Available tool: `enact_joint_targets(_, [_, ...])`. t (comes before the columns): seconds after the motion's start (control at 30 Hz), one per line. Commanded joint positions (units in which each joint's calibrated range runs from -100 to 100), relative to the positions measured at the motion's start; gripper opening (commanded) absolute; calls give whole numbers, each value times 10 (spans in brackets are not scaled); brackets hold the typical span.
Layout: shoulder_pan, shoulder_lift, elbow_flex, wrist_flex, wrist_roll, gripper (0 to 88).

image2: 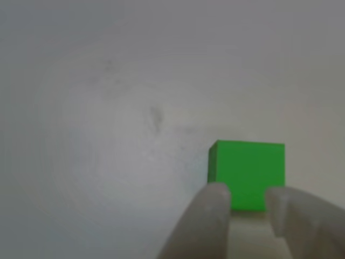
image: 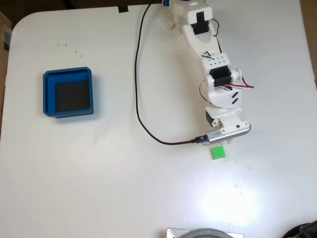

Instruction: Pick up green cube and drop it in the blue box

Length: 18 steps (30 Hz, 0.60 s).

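Fixed view: bright, even light from above; table (image: 124, 188) washed near white, with a broad glare patch just below and right of the green cube (image: 218, 152). Shadows short and soft; a thin one hugs the blue box (image: 47, 94) along its lower edge. Focus fair, mild softness overall, corners darker. Other view: dimmer, grey cast, soft throughout. Fingertips (image2: 213, 216) at the bottom edge badly blurred; green cube (image2: 248, 172) sharper but hazy, colour saturated. Faint smudges show up and left of the cube.
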Motion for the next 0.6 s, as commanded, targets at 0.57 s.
enact_joint_targets(0.57, [28,-9,-34,-6,6,93])
